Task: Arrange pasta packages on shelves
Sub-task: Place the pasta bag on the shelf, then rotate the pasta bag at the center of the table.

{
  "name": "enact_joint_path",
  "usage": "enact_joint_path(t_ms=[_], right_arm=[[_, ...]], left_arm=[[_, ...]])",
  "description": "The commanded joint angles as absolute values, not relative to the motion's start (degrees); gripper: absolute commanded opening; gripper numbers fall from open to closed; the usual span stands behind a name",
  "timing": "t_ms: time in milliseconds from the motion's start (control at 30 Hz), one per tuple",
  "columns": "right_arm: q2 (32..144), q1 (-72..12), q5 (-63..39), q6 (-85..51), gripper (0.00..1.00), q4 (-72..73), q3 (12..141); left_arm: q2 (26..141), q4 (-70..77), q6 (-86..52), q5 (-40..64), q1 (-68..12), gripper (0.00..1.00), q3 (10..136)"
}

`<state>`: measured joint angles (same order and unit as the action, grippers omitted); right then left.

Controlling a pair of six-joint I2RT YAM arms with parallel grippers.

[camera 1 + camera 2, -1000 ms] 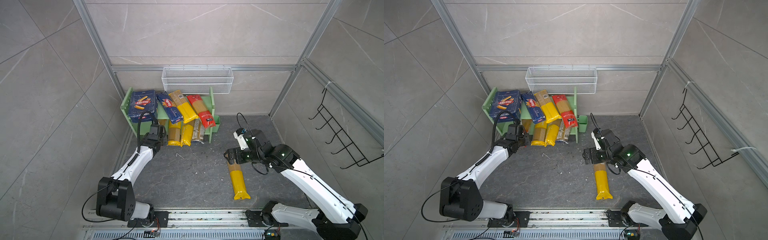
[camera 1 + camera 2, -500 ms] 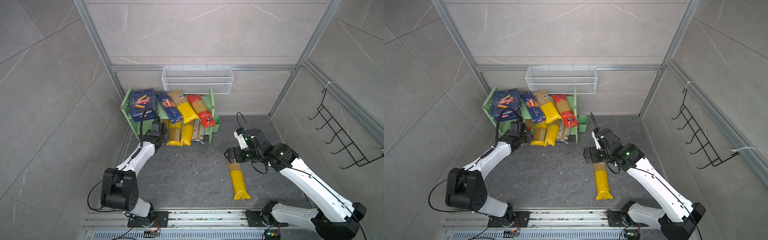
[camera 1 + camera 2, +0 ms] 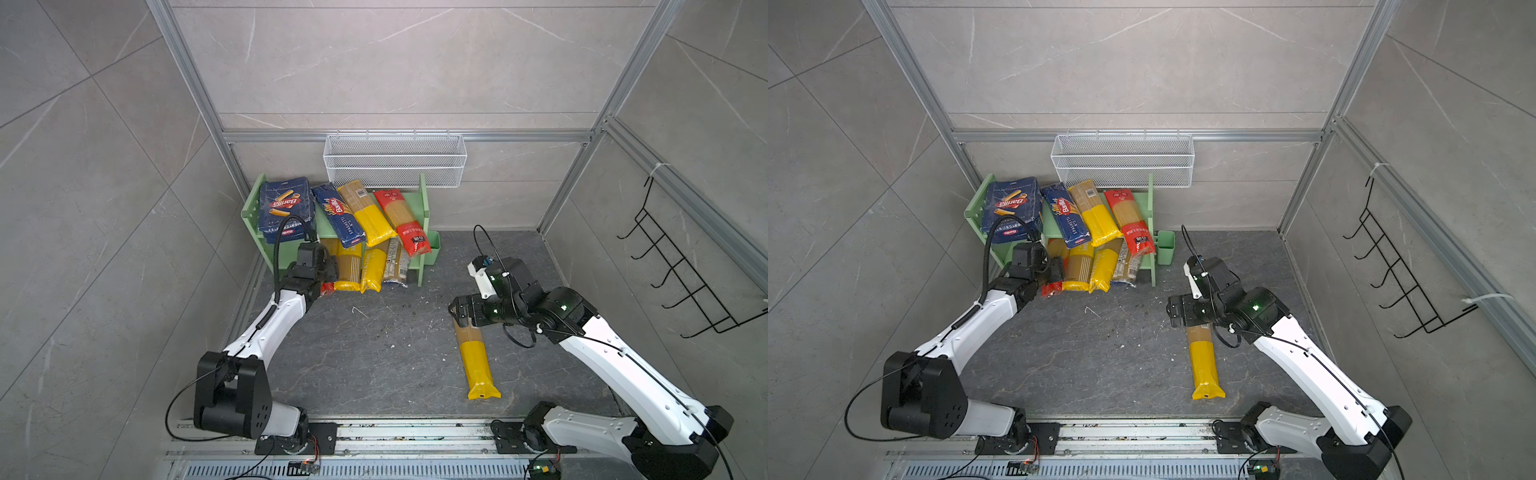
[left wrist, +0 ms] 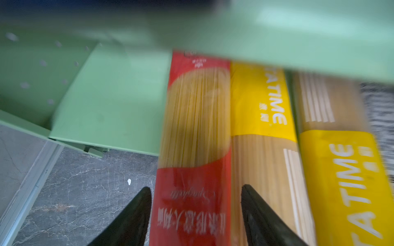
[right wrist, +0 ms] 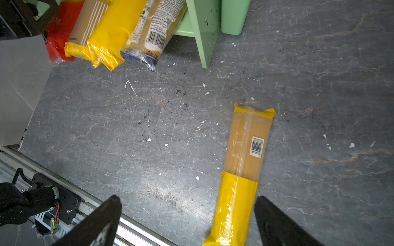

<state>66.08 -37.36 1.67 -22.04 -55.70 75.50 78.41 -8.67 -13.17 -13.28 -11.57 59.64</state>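
Pasta packages (image 3: pixel 368 214) lie on the shelf (image 3: pixel 423 195). Your left claw (image 4: pixel 195 187) straddles, released, the red "Spaghetti" pack (image 4: pixel 195 119), "PASTATIME" bag (image 4: pixel 261 102) alongside; right claw (image 5: pixel 188 197) spread wide over a yellow-ended bag (image 5: pixel 245 149) on the table (image 5: pixel 149 127).

The shelves (image 3: pixel 424 208) are showing pale green, their side panels dotted with holes. The spaghetti pack (image 3: pixel 478 365) is showing yellow ends on a dark grey, white-veined floor (image 3: pixel 374 353).

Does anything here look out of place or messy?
One yellow spaghetti pack lies alone on the floor, away from the shelf. Lower-tier packs stick out past its front edge, and white crumbs dot the floor.
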Motion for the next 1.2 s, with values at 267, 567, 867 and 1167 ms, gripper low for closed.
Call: enact_joint_path(t_ms=[267, 567, 867, 1167], right_arm=[[62.14, -37.09, 3.24, -25.35, 1.0, -53.63, 64.16], [61.6, -37.09, 7.73, -32.01, 1.0, -50.69, 51.25], [65.23, -37.17, 7.6, -39.85, 0.99, -42.94, 40.18], [71.01, -41.12, 2.67, -45.01, 0.99, -31.26, 35.2]], left_arm=[[64.38, -15.79, -16.27, -20.31, -20.23, 0.7, 56.45], [57.23, -20.91, -22.84, -31.85, -43.24, 0.7, 49.86], [65.21, -18.52, -33.1, -39.5, -67.16, 0.72, 44.87], [59.89, -14.99, -34.86, -35.6, -68.12, 0.75, 37.05]])
